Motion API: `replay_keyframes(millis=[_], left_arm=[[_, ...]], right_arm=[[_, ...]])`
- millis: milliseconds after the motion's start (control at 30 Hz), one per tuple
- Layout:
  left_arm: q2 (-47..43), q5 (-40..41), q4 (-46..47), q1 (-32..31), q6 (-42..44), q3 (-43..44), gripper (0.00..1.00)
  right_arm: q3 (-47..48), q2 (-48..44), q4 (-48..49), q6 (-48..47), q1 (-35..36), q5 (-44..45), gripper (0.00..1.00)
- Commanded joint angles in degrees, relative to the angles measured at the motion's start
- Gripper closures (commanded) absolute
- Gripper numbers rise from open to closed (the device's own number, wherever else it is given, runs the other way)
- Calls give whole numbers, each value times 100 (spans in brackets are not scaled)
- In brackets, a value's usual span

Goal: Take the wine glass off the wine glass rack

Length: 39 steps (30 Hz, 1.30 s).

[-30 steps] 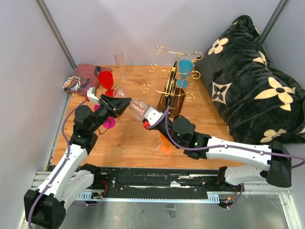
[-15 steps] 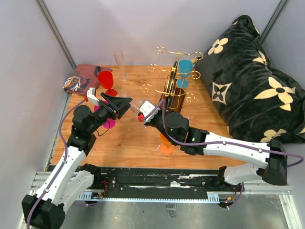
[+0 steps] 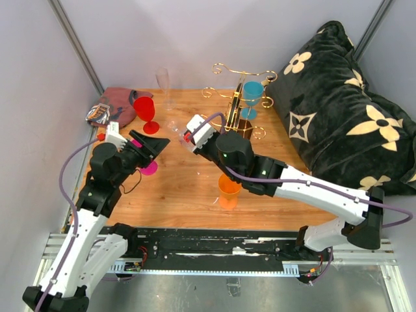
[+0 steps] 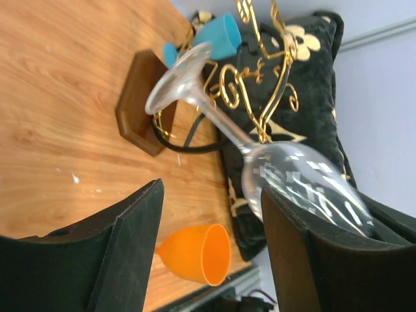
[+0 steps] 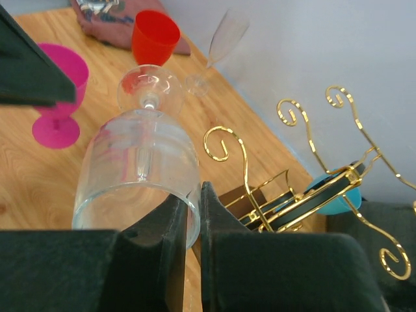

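The right tool (image 5: 195, 198) is closed on the clear wine glass (image 5: 140, 169). Its two dark fingers pinch the wall of the bowl at the rim, one inside and one outside. The glass lies tilted, off the wine glass rack (image 5: 286, 195), with its stem and foot pointing away from the tool toward the back left of the wooden surface (image 3: 182, 188). It is held above the surface, left of the rack and apart from the gold wire arms.

The left tool (image 4: 211, 195) stands open with its fingers wide apart. Its wrist camera shows the glass beyond them, foot up and bowl low, and the bowl's far edge is cut off by one finger. From above, this tool is near the glass; whether it touches it cannot be told.

A blue glass (image 3: 252, 91) stands by the rack. A red glass (image 3: 144, 107), a pink glass (image 3: 148, 168), an orange cup (image 3: 228, 187) and a clear flute (image 3: 162, 81) stand on the surface. A black pillow (image 3: 344, 110) with cream flowers lies at the right.

No writing can be read. A dark red cloth (image 3: 114, 104) at the back left carries a print too small to make out. From above the clear glass is almost lost against the wood, and the right arm hides part of the rack's brown base.
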<state>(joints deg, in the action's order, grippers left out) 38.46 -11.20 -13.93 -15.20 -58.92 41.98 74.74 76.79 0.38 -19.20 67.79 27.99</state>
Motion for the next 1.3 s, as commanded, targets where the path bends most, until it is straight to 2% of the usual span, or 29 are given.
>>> replay_keyframes(millis=[0,200,467,733,900,967,1133,1267], left_arm=[[-365,1017,-674,-27,858,614,34],[-456,1734,-1010,-25,1430,1084,34],[-622,1939,-913,-27,1477,869,32],[-690,2056,-850,-23,1512,716,31],[-665,2089,-826,-27,1578,742,31],[-632,2072,-822,-27,1587,750,31],[-615,2047,-789,-27,1579,729,30],[-586,2033,-769,-26,1584,731,30]], right_arm=[[627,401,-1107,660,-290,-443,99],[1679,1408,-2601,1342,-830,-1566,99],[3743,3043,-4900,1604,-1124,-2107,99],[4580,4018,-6030,1532,-1224,-2545,99],[4545,4190,-6161,1516,-1224,-2674,99],[4507,4194,-6150,1497,-1224,-2650,95],[4415,4136,-6044,1568,-1224,-2486,66],[4368,4008,-5940,1601,-1215,-2433,55]])
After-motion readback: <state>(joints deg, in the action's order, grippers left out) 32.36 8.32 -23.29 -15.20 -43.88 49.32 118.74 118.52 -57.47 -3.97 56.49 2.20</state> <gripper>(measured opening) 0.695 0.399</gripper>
